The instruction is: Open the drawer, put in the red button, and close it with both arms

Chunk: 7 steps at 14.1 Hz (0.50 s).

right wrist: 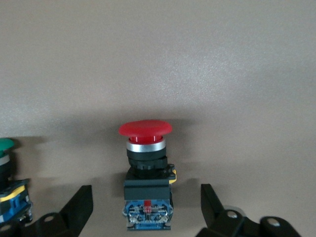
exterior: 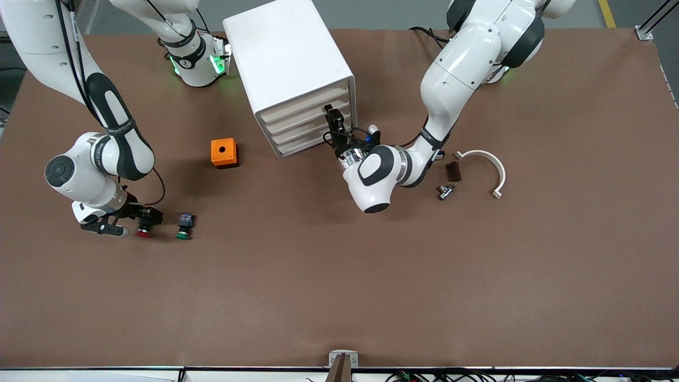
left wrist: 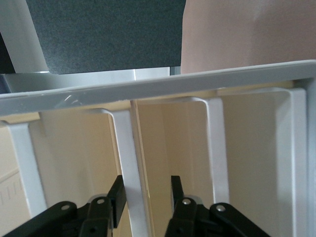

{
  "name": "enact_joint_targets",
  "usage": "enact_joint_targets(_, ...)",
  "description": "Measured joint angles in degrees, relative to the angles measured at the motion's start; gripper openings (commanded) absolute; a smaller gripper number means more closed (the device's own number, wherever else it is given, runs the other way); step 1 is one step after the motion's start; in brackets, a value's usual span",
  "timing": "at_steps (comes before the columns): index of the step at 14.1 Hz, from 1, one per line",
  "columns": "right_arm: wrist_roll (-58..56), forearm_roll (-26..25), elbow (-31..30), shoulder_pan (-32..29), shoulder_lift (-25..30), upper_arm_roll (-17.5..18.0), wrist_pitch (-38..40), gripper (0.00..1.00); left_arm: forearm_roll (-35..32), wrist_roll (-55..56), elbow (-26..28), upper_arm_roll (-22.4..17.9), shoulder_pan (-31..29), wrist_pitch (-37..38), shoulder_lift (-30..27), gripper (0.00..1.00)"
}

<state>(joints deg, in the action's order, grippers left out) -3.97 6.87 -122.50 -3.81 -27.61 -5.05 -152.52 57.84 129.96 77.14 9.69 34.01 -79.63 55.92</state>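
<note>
The red button (exterior: 144, 232) lies on its side on the brown table toward the right arm's end, red cap toward the front camera. My right gripper (exterior: 148, 216) is low over it and open, a finger on either side of the button's black-and-blue body without touching; the right wrist view shows the button (right wrist: 145, 148) between the spread fingers of this gripper (right wrist: 147, 203). My left gripper (exterior: 333, 119) is at the front of the white drawer cabinet (exterior: 286, 58). In the left wrist view this gripper (left wrist: 146, 193) is open, its fingers straddling a white handle bar (left wrist: 129, 158) of a drawer. The drawers look shut.
A green-capped button (exterior: 183, 228) lies beside the red one, also in the right wrist view (right wrist: 6, 165). An orange box with a hole (exterior: 224, 153) sits between the buttons and the cabinet. A white curved bracket (exterior: 488, 162), a small black part (exterior: 453, 171) and a metal fitting (exterior: 445, 191) lie toward the left arm's end.
</note>
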Motion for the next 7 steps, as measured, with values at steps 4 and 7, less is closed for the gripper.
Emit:
enact_joint_targets(4,0.0,0.0,-0.4,0.4,0.0,0.0,0.0,0.11,0.0,2.0,0.0,0.1,1.6,0.1,0.0,0.21)
enact_joint_targets(7,0.6,0.0,-0.4,0.5,0.0,0.0,0.0,0.0,0.2,5.6,0.0,0.2,2.6,0.1,0.0,0.13)
